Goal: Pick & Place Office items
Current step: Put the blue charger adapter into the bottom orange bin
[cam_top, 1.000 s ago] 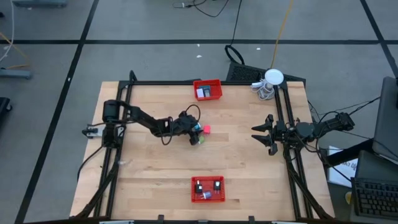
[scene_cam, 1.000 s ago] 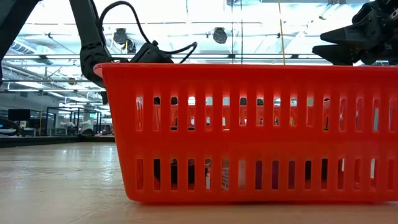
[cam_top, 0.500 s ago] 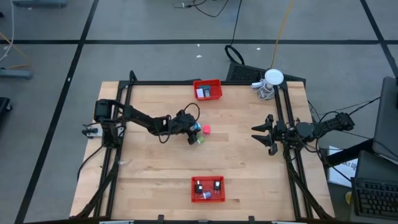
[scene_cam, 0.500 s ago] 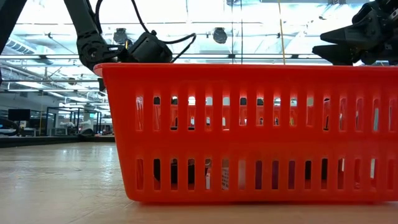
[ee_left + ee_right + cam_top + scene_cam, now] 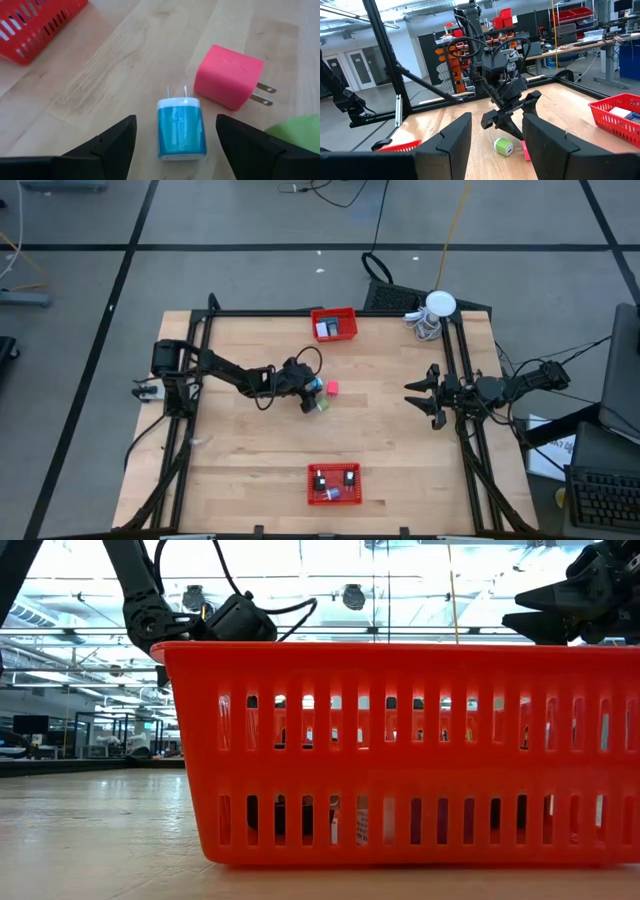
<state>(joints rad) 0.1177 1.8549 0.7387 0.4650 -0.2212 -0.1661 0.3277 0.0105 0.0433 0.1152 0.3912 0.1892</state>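
Note:
Three small plug chargers lie flat on the wooden table near its middle: a teal one [image 5: 181, 127] [image 5: 316, 387], a pink one [image 5: 227, 82] [image 5: 333, 389] and a green one [image 5: 295, 132] [image 5: 322, 406]. My left gripper [image 5: 175, 137] [image 5: 313, 393] is open, slanting down over the teal charger. Its fingers stand on either side of the charger with gaps, touching nothing. My right gripper [image 5: 420, 395] [image 5: 496, 132] waits open at the table's right edge, raised and holding nothing.
One red mesh basket [image 5: 334, 324] stands at the far edge with a white item inside. Another red basket [image 5: 333, 484] [image 5: 400, 750] stands at the near edge with several small items. A white round object with a coiled cable [image 5: 436, 308] sits at the far right corner. Bare wood surrounds the chargers.
My left gripper has risen a little above the chargers and stays open. The chargers have not moved.

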